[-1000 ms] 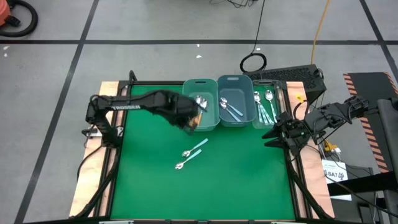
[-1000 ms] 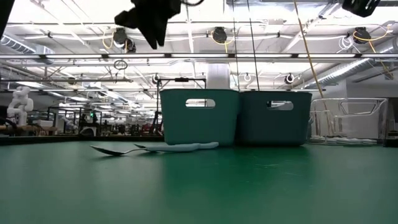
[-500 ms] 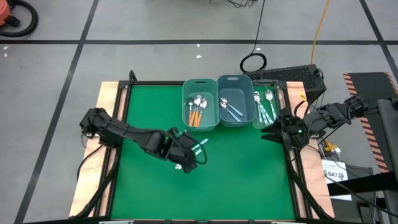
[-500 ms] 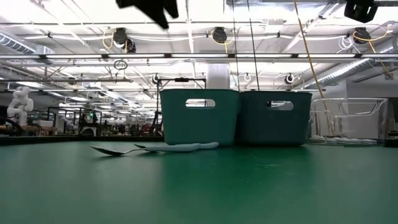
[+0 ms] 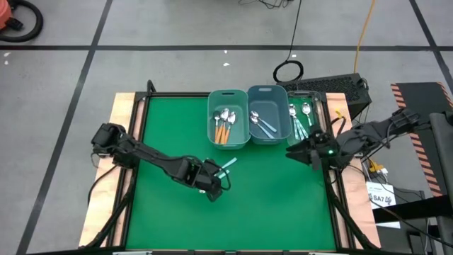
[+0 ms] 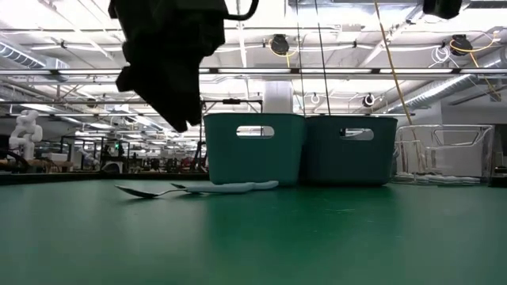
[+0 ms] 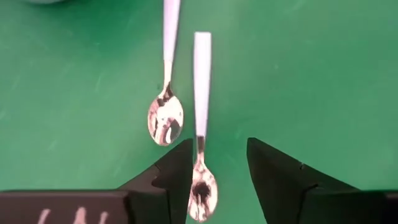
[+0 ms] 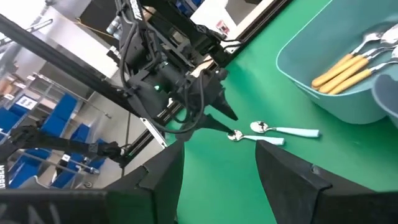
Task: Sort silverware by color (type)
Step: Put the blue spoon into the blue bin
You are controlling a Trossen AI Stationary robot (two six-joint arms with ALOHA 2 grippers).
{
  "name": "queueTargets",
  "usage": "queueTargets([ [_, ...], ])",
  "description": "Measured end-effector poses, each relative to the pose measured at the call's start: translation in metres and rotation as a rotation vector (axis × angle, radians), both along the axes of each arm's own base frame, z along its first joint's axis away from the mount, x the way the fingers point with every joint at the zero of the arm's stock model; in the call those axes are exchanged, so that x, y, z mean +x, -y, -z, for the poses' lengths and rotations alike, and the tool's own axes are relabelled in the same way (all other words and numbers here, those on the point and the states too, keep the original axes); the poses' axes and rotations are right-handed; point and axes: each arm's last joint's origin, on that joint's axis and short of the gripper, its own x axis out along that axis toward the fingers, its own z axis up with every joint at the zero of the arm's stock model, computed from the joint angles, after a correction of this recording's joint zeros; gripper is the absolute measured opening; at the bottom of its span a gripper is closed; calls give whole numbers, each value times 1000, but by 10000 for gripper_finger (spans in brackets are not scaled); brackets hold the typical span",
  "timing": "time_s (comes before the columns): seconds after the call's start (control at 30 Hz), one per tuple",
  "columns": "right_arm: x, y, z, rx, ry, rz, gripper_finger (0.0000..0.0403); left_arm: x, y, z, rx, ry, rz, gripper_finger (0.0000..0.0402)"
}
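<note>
My left gripper (image 7: 216,163) hovers low, fingers parted either side of a light-blue spoon (image 7: 201,112), straddling its thin neck for a clean pinch. Its twin (image 7: 166,81) lies just beside, at one o'clock. Glossy metal bowls, flat plastic handles, green mat (image 5: 269,198). My right gripper (image 5: 303,152) waits open at the mat's three o'clock.

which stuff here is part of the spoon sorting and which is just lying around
Job:
- two light-blue-handled metal spoons loose on the green mat
- orange-handled spoons in the left teal plastic bin
- left hand, open over one spoon

Lying about:
- black cable coil
- yellow cord
</note>
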Motion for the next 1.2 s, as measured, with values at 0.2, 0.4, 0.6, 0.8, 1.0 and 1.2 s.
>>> queueTargets([
  [0.2,19,-9,1,13,22,3,192,-1,1,10,7,15,46,209],
  [0.4,31,-14,1,14,53,28,192,-1,-8,11,-5,-3,-22,238],
  [0.6,35,-16,2,39,48,34,192,5,-8,28,-29,-53,-11,239],
  [0.8,35,-16,2,77,53,41,192,13,0,49,-41,-74,10,239],
  [1.0,36,-16,0,102,74,44,192,20,1,67,-52,-78,-30,239],
  [1.2,37,-16,-1,120,86,46,192,24,1,75,-39,-68,-53,199],
])
